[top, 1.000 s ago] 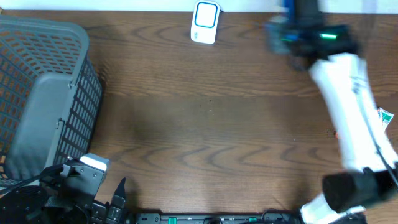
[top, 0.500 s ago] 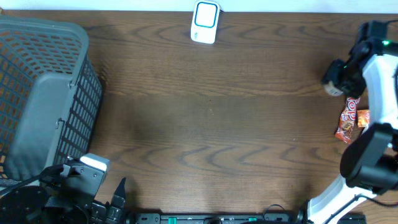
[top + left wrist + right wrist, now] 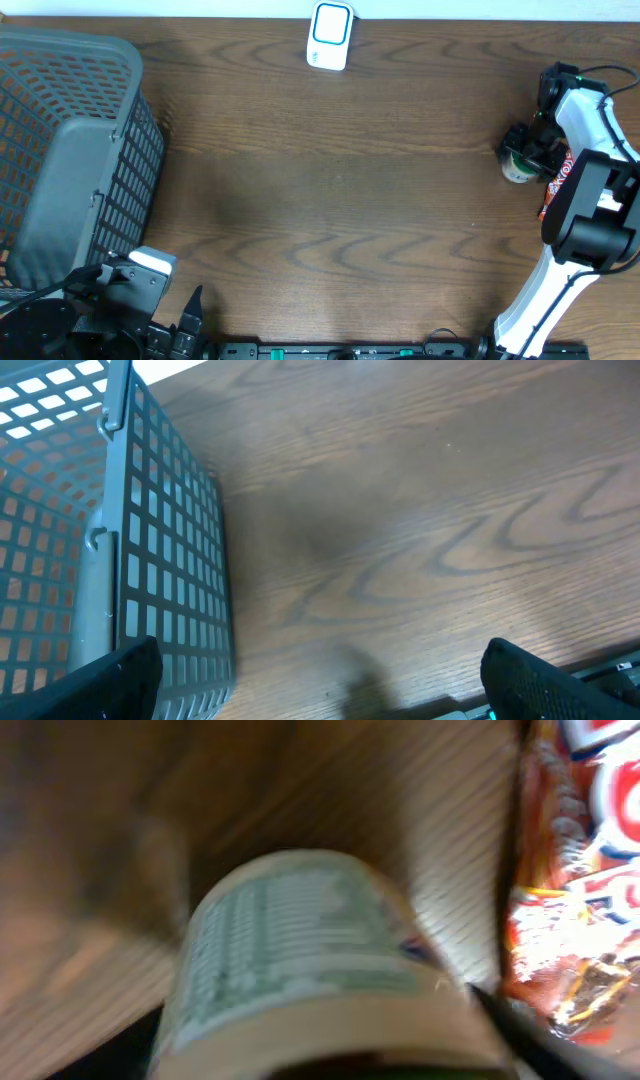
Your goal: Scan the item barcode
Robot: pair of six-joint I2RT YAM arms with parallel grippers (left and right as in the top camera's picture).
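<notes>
basket (image 3: 170, 590) on table (image 3: 420, 510) — left gripper (image 3: 320, 660) spread

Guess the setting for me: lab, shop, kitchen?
Probably a mock checkout set up on a lab bench: a grey shopping basket sits at the left of a wood-grain table, a small white device, likely the scanner, at the far edge, and a labelled tub and snack packet at the right.

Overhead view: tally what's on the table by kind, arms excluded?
basket: 1
scanner: 1
can: 1
snack packet: 1
Total: 4
</notes>
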